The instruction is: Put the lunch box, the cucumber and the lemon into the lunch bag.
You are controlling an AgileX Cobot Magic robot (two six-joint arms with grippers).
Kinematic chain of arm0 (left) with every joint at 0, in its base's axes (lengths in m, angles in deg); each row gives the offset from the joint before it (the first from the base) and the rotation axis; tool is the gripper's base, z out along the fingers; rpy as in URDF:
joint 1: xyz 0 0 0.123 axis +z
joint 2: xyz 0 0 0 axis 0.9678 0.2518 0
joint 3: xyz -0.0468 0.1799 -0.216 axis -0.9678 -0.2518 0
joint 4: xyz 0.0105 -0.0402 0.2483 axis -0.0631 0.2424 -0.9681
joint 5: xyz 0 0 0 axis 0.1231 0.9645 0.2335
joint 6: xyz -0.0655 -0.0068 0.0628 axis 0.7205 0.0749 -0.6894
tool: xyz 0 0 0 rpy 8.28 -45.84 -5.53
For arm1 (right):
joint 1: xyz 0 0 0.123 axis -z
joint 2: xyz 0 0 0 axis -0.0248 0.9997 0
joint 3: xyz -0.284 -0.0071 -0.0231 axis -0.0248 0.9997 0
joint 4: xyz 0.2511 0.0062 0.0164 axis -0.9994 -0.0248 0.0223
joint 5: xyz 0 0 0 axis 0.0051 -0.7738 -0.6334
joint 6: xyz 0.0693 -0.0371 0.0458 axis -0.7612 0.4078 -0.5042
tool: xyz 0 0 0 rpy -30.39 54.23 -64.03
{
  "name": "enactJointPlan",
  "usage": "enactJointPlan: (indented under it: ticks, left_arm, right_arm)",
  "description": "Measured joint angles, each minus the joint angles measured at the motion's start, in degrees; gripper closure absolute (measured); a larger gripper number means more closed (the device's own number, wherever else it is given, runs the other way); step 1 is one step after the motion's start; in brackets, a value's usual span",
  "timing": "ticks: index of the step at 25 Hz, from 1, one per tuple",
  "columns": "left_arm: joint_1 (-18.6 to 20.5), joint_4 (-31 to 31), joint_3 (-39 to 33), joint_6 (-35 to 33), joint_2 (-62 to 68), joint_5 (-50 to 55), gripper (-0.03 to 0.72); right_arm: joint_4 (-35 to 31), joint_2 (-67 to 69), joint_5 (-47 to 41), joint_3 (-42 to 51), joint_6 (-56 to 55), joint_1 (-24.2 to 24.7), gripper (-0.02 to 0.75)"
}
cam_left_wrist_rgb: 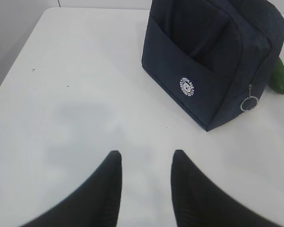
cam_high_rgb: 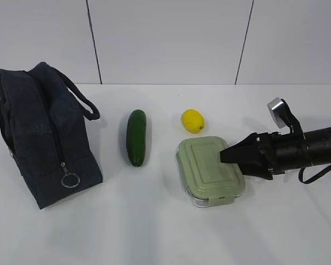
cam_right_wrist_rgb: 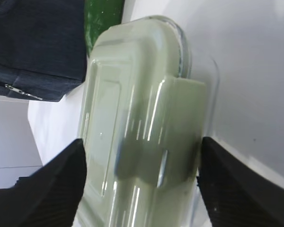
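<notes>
Right claw [cam_right_wrist_rgb: 142, 161] is spread wide, fingers straddling the lunch box [cam_high_rgb: 211, 170] at its right end. Left claw [cam_left_wrist_rgb: 144, 163] hangs parted over bare table [cam_left_wrist_rgb: 75, 94]. Lunch bag [cam_high_rgb: 41, 132] stands far left, unzipped; cucumber [cam_high_rgb: 136, 137] between bag and box, lemon behind box.

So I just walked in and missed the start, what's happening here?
The right gripper is at the lunch box, its fingers spread wide on either side of the lid. The cucumber and lemon lie on the table, the lunch bag looks unzipped, and the left gripper hangs open near it.
</notes>
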Motion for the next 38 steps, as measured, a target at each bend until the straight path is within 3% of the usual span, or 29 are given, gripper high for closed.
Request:
enactJointPlan:
  ticks: [21, 28, 35, 38]
  left_arm:
    - [0.0, 0.0, 0.0, 0.0, 0.0, 0.0, 0.448]
    - [0.0, 0.0, 0.0, 0.0, 0.0, 0.0, 0.448]
    - [0.0, 0.0, 0.0, 0.0, 0.0, 0.0, 0.448]
    - [0.0, 0.0, 0.0, 0.0, 0.0, 0.0, 0.448]
  right_arm:
    - [0.7, 1.4, 0.6, -0.7, 0.0, -0.2, 0.166]
    - [1.6, 1.4, 1.6, -1.2, 0.0, -3.5, 0.169]
    - [0.9, 1.4, 1.0, -1.6, -0.5, -4.2, 0.339]
    - [1.5, 1.4, 0.6, -1.6, -0.3, -4.2, 0.348]
